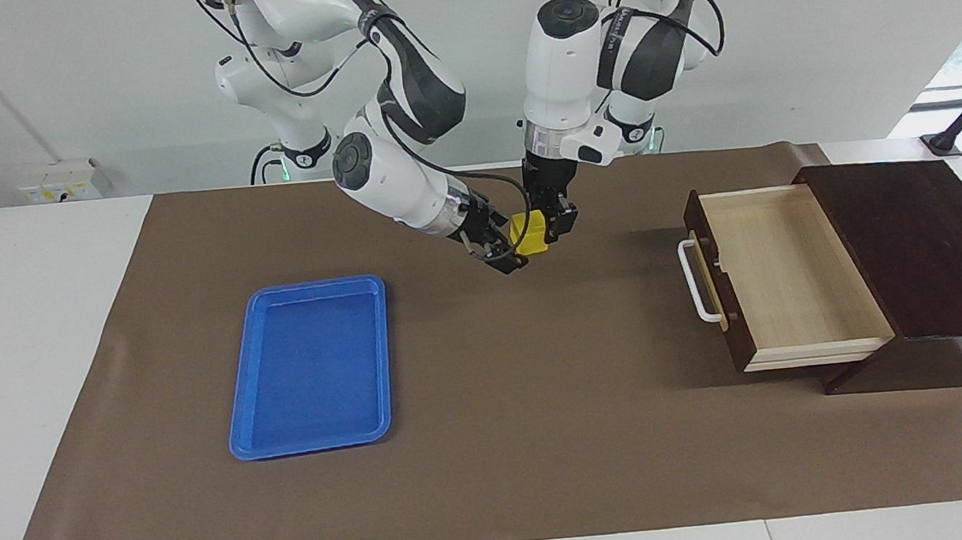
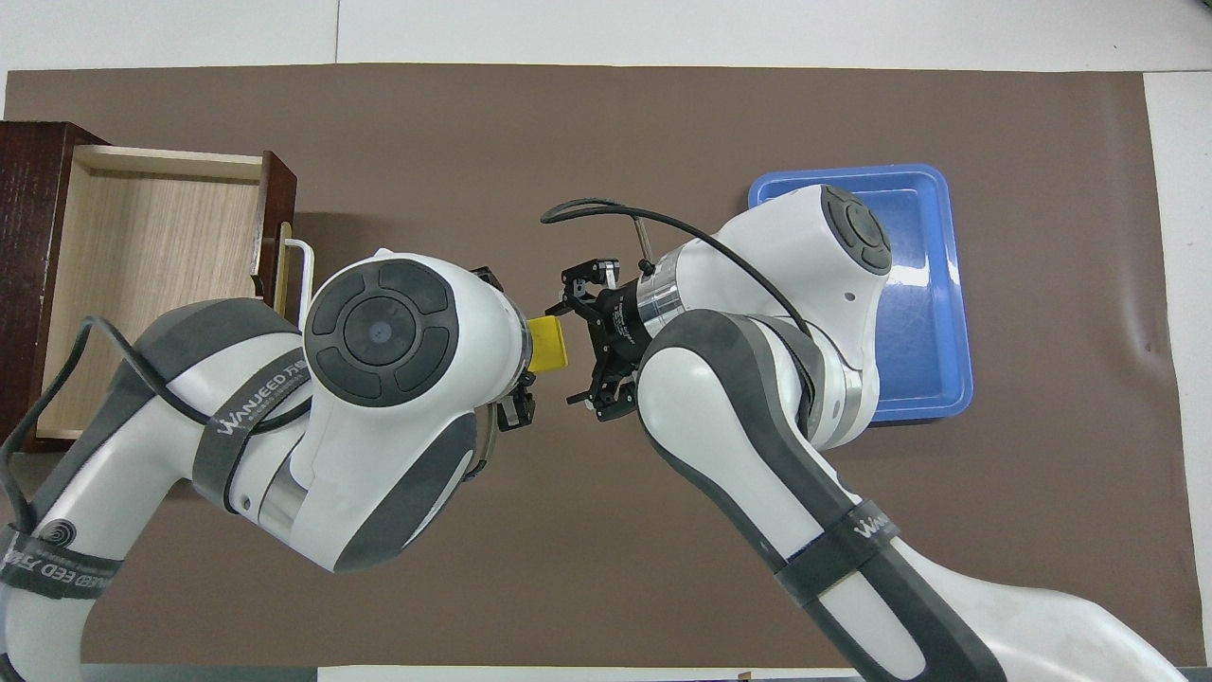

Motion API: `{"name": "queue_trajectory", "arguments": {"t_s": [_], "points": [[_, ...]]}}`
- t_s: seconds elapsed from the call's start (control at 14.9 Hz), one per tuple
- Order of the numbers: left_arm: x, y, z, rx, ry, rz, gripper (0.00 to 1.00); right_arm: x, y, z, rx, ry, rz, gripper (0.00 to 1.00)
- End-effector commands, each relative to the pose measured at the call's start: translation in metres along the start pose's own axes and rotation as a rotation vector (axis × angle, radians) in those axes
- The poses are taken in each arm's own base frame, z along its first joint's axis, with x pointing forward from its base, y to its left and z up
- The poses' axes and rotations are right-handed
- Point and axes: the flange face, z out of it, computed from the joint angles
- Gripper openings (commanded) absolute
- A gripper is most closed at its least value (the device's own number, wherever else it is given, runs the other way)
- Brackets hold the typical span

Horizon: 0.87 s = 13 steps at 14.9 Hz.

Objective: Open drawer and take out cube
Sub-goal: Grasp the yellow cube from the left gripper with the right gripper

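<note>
Blue tray (image 1: 313, 369), lowest in the facing view, toward the right arm's end of the table. My right gripper (image 1: 504, 255), fingers spread wide, flanks the cube (image 1: 528, 234) without clamping it. My left gripper (image 1: 553, 223) pinches it in the air over mid-mat. Judged light, rigid, smooth-faced: grip two flat parallel faces squarely. The drawer (image 1: 790, 271) stands pulled open, empty.

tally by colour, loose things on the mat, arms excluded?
Yellow: 1, the cube, up in the air between the left gripper and right gripper, over the mat.
Blue: 1, the tray.
Dark brown: 1, the wooden box, its drawer pulled open.
Total: 3
</note>
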Motion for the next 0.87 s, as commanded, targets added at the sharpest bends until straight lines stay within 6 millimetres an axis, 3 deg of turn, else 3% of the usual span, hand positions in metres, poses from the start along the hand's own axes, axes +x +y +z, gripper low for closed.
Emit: {"name": "queue_trajectory", "arguments": {"t_s": [0.0,0.47,0.54,0.6,0.67,0.74,0.8], "points": [[0.0001,-0.0030,0.0007,0.006,-0.016,-0.008,0.00,-0.0100,-0.0006,0.0015,-0.006,-0.032,-0.015,1.00],[0.0023,-0.0051,0.0046,0.019,0.000,-0.005,0.00,-0.0150,0.0010,0.0050,-0.005,-0.032,-0.021,1.00],[0.0023,-0.0051,0.0046,0.019,0.000,-0.005,0.00,-0.0156,0.0008,0.0052,-0.001,-0.032,-0.022,0.94],[0.0022,-0.0049,0.0055,0.020,0.001,-0.005,0.00,-0.0171,0.0014,0.0062,-0.002,-0.033,-0.022,0.76],[0.0023,-0.0051,0.0046,0.019,0.000,-0.003,0.00,-0.0177,0.0011,0.0060,0.001,-0.043,-0.016,0.35],[0.0023,-0.0051,0.0046,0.019,0.000,-0.003,0.00,-0.0180,0.0009,0.0059,0.003,-0.048,-0.017,0.00],[0.0023,-0.0051,0.0046,0.019,0.000,-0.003,0.00,-0.0172,0.0002,0.0056,0.004,-0.048,-0.019,0.00]]}}
